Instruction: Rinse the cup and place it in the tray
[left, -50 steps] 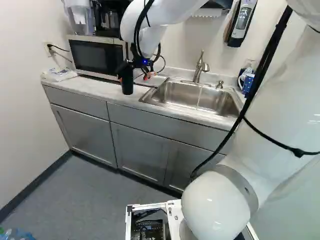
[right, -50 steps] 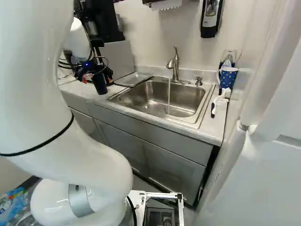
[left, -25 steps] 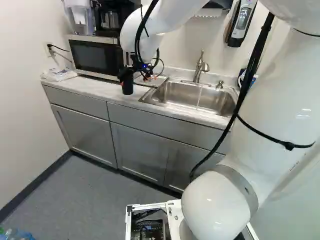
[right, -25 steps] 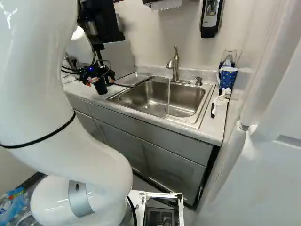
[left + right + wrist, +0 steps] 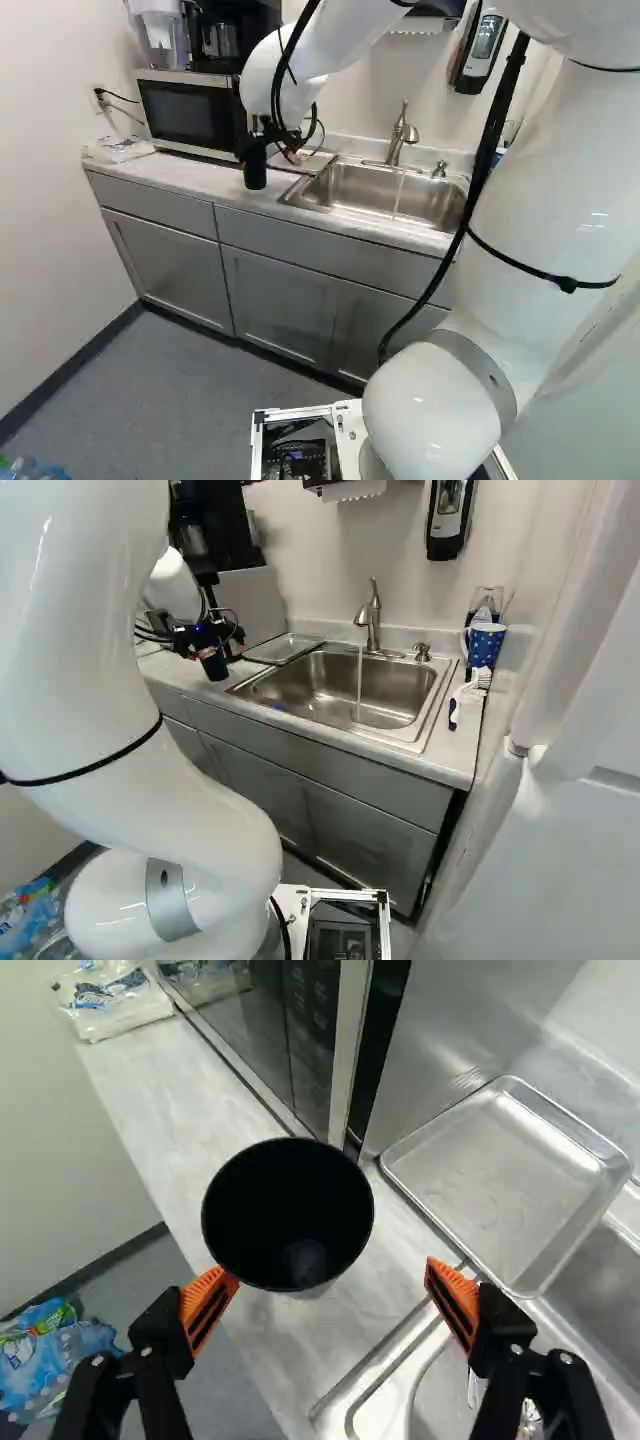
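My gripper [image 5: 270, 149] is set wide open; in the wrist view, the gripper [image 5: 330, 1300] presents its two orange pads [image 5: 208, 1303] well apart, with nothing clamped between them; one finger overlaps the cup's near rim in that view, and I cannot tell whether they touch; the other finger is clear of it. The black cup [image 5: 287, 1215] is directly ahead, mouth up, standing upright on the surface [image 5: 150, 1100]; it is positioned near the front edge, in front of the microwave [image 5: 190, 112] and outside the sink [image 5: 335, 690]. The metal tray [image 5: 505, 1180] lies flat beside the microwave, adjoining the sink; its visible inside holds no cup. Beyond, the faucet [image 5: 372, 620] delivers a thin stream of water [image 5: 359, 685] into the sink; a white brush [image 5: 472, 687] rests on the sink's other side, with a spotted blue mug [image 5: 484, 646] farther back.
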### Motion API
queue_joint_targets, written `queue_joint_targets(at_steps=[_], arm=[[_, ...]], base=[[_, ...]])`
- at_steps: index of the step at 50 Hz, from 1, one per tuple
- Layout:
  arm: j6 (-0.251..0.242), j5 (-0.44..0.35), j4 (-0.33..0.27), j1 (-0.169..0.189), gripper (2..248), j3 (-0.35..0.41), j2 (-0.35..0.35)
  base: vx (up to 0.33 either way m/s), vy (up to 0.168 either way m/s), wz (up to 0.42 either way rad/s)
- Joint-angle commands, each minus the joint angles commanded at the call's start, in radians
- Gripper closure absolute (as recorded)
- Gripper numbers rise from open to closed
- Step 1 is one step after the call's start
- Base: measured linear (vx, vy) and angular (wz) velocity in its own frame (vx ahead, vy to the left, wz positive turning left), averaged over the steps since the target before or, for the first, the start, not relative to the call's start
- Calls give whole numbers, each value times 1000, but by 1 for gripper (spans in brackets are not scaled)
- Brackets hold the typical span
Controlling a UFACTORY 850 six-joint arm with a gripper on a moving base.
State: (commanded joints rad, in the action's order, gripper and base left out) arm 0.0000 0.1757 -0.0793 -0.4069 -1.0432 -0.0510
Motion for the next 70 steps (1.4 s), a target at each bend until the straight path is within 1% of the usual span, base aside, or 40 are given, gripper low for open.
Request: queue_joint_targets(at_steps=[18, 19, 30, 45, 56, 70], arm=[[0, 0, 0, 0, 3, 0, 0], [0, 0, 0, -10, 3, -2, -2], [0, 0, 0, -29, 3, -13, -12], [0, -3, 0, -30, 3, -14, -13], [0, -31, 0, -30, 3, -12, -24], [0, -96, 7, -30, 3, -7, -49]], base=[[0, 0, 0], [0, 0, 0], [0, 0, 0], [0, 0, 0], [0, 0, 0], [0, 0, 0]])
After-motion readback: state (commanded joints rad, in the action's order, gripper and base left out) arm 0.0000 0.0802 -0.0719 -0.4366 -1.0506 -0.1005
